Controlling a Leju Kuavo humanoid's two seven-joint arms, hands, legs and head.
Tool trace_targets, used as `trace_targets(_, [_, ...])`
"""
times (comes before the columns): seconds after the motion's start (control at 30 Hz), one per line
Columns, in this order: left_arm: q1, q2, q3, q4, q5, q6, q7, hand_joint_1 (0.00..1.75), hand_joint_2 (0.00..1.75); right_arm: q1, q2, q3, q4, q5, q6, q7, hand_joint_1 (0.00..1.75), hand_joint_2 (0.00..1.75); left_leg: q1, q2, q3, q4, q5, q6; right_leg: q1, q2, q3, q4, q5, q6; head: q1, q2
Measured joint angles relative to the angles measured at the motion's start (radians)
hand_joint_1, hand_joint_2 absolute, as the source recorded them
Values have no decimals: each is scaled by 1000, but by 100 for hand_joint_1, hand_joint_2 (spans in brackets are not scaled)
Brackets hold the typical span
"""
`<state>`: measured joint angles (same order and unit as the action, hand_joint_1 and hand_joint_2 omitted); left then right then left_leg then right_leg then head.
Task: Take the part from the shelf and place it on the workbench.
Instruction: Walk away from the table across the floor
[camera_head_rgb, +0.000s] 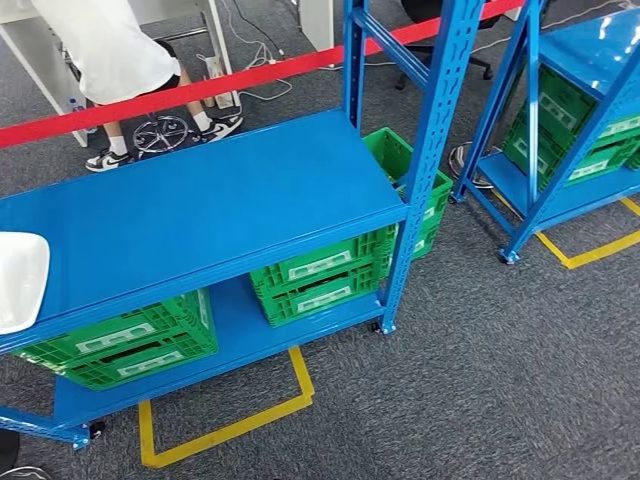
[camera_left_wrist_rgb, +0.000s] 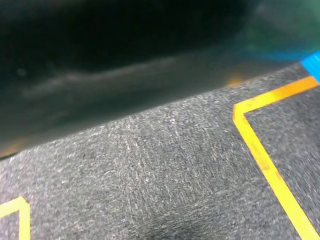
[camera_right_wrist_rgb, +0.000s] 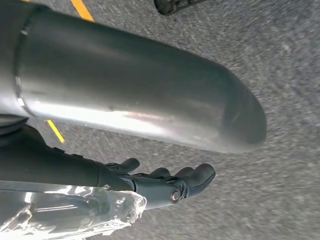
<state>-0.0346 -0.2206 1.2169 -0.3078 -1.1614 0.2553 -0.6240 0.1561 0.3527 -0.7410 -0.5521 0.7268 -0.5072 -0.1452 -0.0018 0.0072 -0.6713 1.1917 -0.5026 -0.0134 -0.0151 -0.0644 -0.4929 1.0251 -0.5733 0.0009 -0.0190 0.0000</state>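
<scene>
R hand (camera_right_wrist_rgb: 166, 182) shows in the R wrist view: dark fingers (camera_right_wrist_rgb: 196, 175) stretched out nearly straight and lying close side by side, thick grey thumb (camera_right_wrist_rgb: 151, 100) running above them, nothing gripped, hanging over the grey carpet floor (camera_right_wrist_rgb: 286, 65). A clear crinkled plastic wrap (camera_right_wrist_rgb: 75, 215) sits along the wrist side beneath the fingers; can't tell what it belongs to. L hand: L wrist view gives carpet, yellow floor tape (camera_left_wrist_rgb: 271, 165) and a dark blur, so can't tell its state. Head view: blue metal shelf unit (camera_head_rgb: 204, 205) runs from 9 to 3 o'clock, upper board bare blue apart from a white, smooth, rounded part (camera_head_rgb: 19, 280) lying flat on it at 9 o'clock, cut by the frame edge. Green slotted plastic crates (camera_head_rgb: 317, 280) stacked on the lower board, another stack (camera_head_rgb: 128, 345) at 7 o'clock. Second blue rack (camera_head_rgb: 573, 120) w/ green crates at 2 o'clock. Red barrier band (camera_head_rgb: 226, 82) crosses behind at 12; a person's legs in sneakers (camera_head_rgb: 113, 150) at 11 o'clock.
</scene>
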Motion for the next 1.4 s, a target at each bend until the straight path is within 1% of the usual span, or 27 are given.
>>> trace_targets(0.03, [-1, 0, 2, -1, 0, 0, 0, 0, 0, 0, 0, 3, -2, -1, 0, 0, 0, 0, -6, 21, 30, -58, 25, 7, 2, -12, 6, 0, -7, 2, 0, 0])
trace_targets(0.07, [-3, 0, 3, -2, -1, 0, 0, 0, 0, 1, 0, 5, -3, -1, 1, 0, 0, 0, -12, 41, 56, -107, 37, 15, 4, -21, 9, -1, -13, 5, 0, 0])
trace_targets(0.1, [-5, 0, 5, -3, -2, 1, 0, 0, 0, 0, 0, 7, -4, -1, 1, 1, 0, 0, -18, 56, 70, -134, 35, 21, 6, -32, 11, -2, -18, 8, 1, 0])
trace_targets(0.13, [-6, 0, 6, -4, -2, 1, 0, 0, 0, 0, 1, 10, -5, -2, 2, 2, 0, 0, -23, 58, 74, -142, 26, 24, 8, -43, 14, -4, -21, 12, 2, 0])
trace_targets(0.17, [-5, 0, 8, -5, -3, 2, 1, 0, 0, -1, 1, 13, -6, -2, 2, 3, 0, 0, -23, 49, 77, -151, 23, 28, 8, -53, 21, -7, -24, 16, 2, 0])
trace_targets(0.2, [-2, -1, 9, -6, -4, 2, 1, 0, 0, -2, 0, 17, -9, -4, 3, 5, 0, 0, -22, 39, 81, -157, 25, 30, 8, -51, 27, -7, -28, 20, 3, 0])
trace_targets(0.27, [0, -2, 13, -8, -7, 3, 2, 0, 0, -1, -1, 24, -14, -8, 5, 6, 0, 0, -15, 20, 93, -172, 28, 38, 6, -8, 19, 32, -57, 27, 5, 0])
trace_targets(0.3, [-2, -4, 14, -9, -8, 3, 2, 0, 0, 2, -1, 26, -16, -15, 9, 6, 0, 0, -11, 11, 98, -176, 28, 42, 4, 24, -9, 85, -83, 29, 8, 0])
trace_targets(0.33, [-4, -5, 15, -10, -8, 2, 2, 0, 44, 4, -1, 27, -18, -24, 15, 4, 0, 0, -10, 2, 99, -177, 26, 46, 3, 46, -46, 151, -110, 31, 10, 0])
trace_targets(0.37, [-6, -7, 15, -11, -8, 1, 2, 0, 87, 5, -2, 28, -19, -35, 23, 1, 0, 0, -9, -7, 101, -176, 24, 48, 2, 56, -86, 213, -130, 33, 12, 0])
trace_targets(0.4, [-6, -9, 16, -12, -9, 0, 2, 0, 131, 7, -2, 28, -20, -48, 34, -2, 0, 0, -9, -15, 103, -176, 21, 49, 2, 60, -120, 256, -134, 35, 12, 0])
trace_targets(0.43, [-5, -10, 18, -12, -8, -1, 3, 0, 175, 8, -2, 28, -22, -59, 45, -5, 0, 0, -9, -21, 107, -176, 18, 47, 2, 61, -137, 263, -117, 37, 12, 0])
trace_targets(0.47, [-3, -12, 20, -12, -8, -2, 4, 0, 175, 9, -2, 28, -24, -69, 56, -9, 0, 0, -7, -27, 113, -176, 15, 44, 1, 61, -135, 233, -81, 39, 12, 0])
trace_targets(0.5, [-2, -13, 23, -13, -8, -3, 6, 0, 175, 9, -2, 27, -27, -79, 67, -12, 0, 0, -6, -31, 120, -175, 10, 40, -1, 62, -118, 173, -32, 41, 12, 0])
trace_targets(0.57, [-3, -15, 29, -15, -7, -4, 12, 0, 175, 10, -2, 27, -34, -92, 83, -20, 0, 0, -7, -38, 130, -169, -2, 28, -3, 69, -76, 62, 28, 42, 14, 0])
trace_targets(0.6, [-3, -16, 32, -16, -6, -5, 14, 0, 175, 10, -1, 27, -37, -96, 90, -23, 0, 0, -8, -40, 131, -166, -6, 24, -4, 73, -63, 31, 39, 39, 14, 0])
trace_targets(0.63, [-4, -16, 35, -18, -5, -6, 16, 0, 175, 11, -1, 27, -40, -99, 96, -25, 0, 0, -10, -41, 130, -164, -7, 25, -4, 76, -58, 23, 36, 35, 14, 0])
trace_targets(0.67, [-4, -17, 38, -19, -4, -8, 16, 0, 175, 12, -1, 27, -42, -100, 103, -27, 0, 0, -11, -42, 129, -162, -8, 31, -4, 77, -55, 18, 38, 31, 14, 0])
trace_targets(0.73, [-4, -18, 43, -22, -1, -11, 17, 0, 175, 16, 0, 25, -49, -101, 117, -30, 0, 0, -11, -42, 130, -165, -5, 43, -3, 77, -54, 17, 39, 29, 12, 0])
trace_targets(0.77, [-3, -18, 45, -24, 0, -13, 17, 0, 175, 17, 0, 24, -52, -101, 125, -33, 0, 0, -11, -42, 131, -167, -5, 45, -3, 77, -54, 17, 38, 29, 13, 0])
trace_targets(0.9, [-3, -22, 56, -32, -4, -19, 21, 0, 175, 17, 0, 12, -68, -93, 159, -50, 0, 175, -11, -42, 135, -174, -5, 44, 0, 77, -52, 17, 33, 21, 13, 0])
trace_targets(1.0, [2, -21, 38, -37, -2, -21, 43, 0, 175, 19, -3, 15, -76, -81, 184, -61, 0, 175, -9, -42, 137, -175, -6, 38, 3, 77, -50, 18, 31, 17, 13, 0])
trace_targets(1.13, [15, -12, -32, -42, 62, -34, 82, 0, 175, 18, -15, 42, -77, -111, 210, -55, 0, 175, -7, -42, 138, -178, -7, 12, 4, 76, -49, 18, 29, 14, 13, 0])
trace_targets(1.23, [23, -2, -92, -46, 126, -46, 114, 0, 175, 19, -29, 72, -77, -146, 228, -44, 0, 175, -7, -42, 137, -178, -7, 10, 4, 76, -48, 17, 29, 14, 14, 0])
trace_targets(1.27, [27, 2, -114, -47, 147, -50, 125, 0, 131, 19, -34, 84, -77, -158, 234, -40, 0, 175, -7, -42, 138, -178, -8, 9, 3, 76, -48, 17, 29, 14, 14, 0])
trace_targets(1.37, [36, 13, -175, -49, 207, -62, 154, 0, 0, 19, -49, 116, -76, -191, 250, -29, 0, 44, -7, -42, 138, -178, -8, 9, 3, 76, -46, 13, 31, 14, 14, 0])
trace_targets(1.4, [39, 17, -196, -50, 227, -66, 163, 0, 0, 19, -54, 127, -75, -202, 255, -25, 0, 0, -7, -42, 138, -178, -8, 9, 3, 76, -45, 12, 31, 15, 14, 0])
